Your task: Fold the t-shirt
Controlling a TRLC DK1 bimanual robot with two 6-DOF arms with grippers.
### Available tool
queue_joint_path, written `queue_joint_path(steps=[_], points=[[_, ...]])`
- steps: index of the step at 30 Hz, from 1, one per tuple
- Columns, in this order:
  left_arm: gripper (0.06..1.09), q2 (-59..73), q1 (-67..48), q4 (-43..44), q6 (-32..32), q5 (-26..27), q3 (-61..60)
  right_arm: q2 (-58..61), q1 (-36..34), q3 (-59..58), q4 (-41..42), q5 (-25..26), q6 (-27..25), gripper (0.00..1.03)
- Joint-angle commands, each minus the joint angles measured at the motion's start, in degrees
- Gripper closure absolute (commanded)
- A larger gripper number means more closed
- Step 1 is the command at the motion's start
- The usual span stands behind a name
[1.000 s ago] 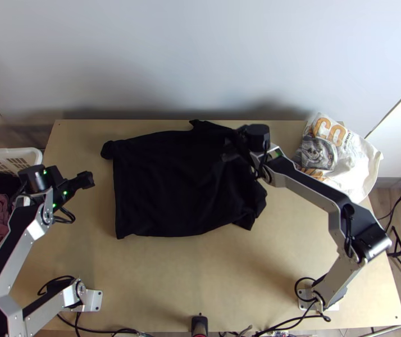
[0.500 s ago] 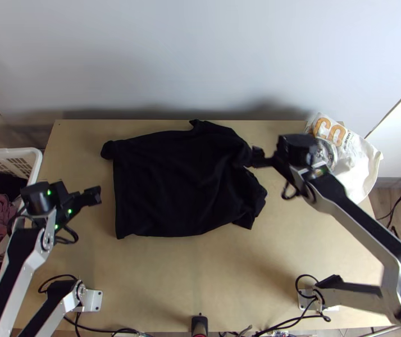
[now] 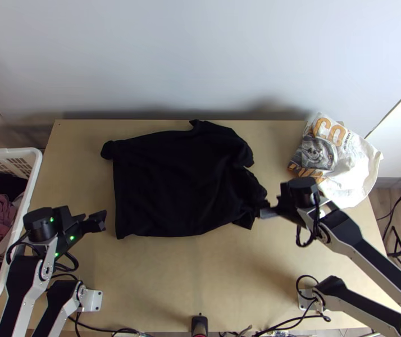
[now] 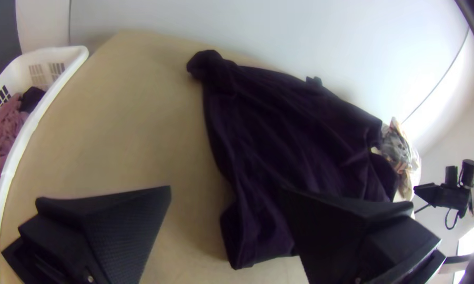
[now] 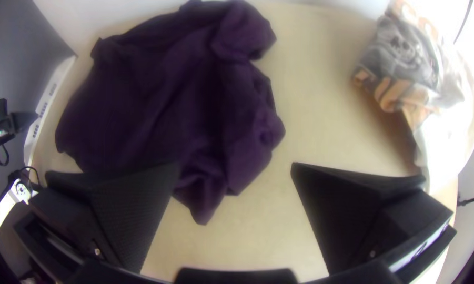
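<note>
The black t-shirt point(image 3: 172, 182) lies across the middle of the table, mostly flat on its left part and bunched along its right side; the left wrist view has the shirt point(image 4: 294, 137) looking dark purple. My left gripper point(image 3: 100, 221) is just left of the shirt's lower left corner; the left gripper point(image 4: 226, 194) is open with nothing between its fingers. My right gripper point(image 3: 263, 210) is at the shirt's lower right edge, and in the right wrist view the right gripper point(image 5: 235, 171) stands wide open, with the bunched shirt point(image 5: 194, 105) beyond it.
A white basket point(image 3: 29, 191) with pink and dark clothes stands at the left table edge. At the back right lies a crumpled white printed cloth point(image 3: 358, 168). A small black device point(image 3: 199, 324) is at the near edge.
The right gripper has come off the shirt's upper right part, moving right and then toward the near side. The left gripper has moved slightly nearer and right. The shirt's upper right part now lies uncovered.
</note>
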Motion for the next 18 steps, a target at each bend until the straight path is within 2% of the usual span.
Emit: queue_joint_path(steps=[1, 5, 10, 18], points=[[0.10, -0.48, -3.38, -2.15, 0.81, 0.99, -1.20, -2.77, 0.93, -3.67, -7.13, -1.30, 3.03, 0.05], [0.10, 2.51, -8.57, -4.53, -1.04, 1.08, -1.55, -2.94, 2.08, -4.29, -9.85, -1.66, 3.73, 0.05], [0.10, 3.12, -9.01, -3.47, -1.56, 1.08, -3.75, -3.12, 2.25, -4.82, -9.94, -1.66, 4.61, 0.05], [0.10, 3.12, -12.79, -4.00, -4.20, 4.51, -4.19, -2.94, 2.25, -4.82, -8.80, -1.74, 6.10, 0.05]])
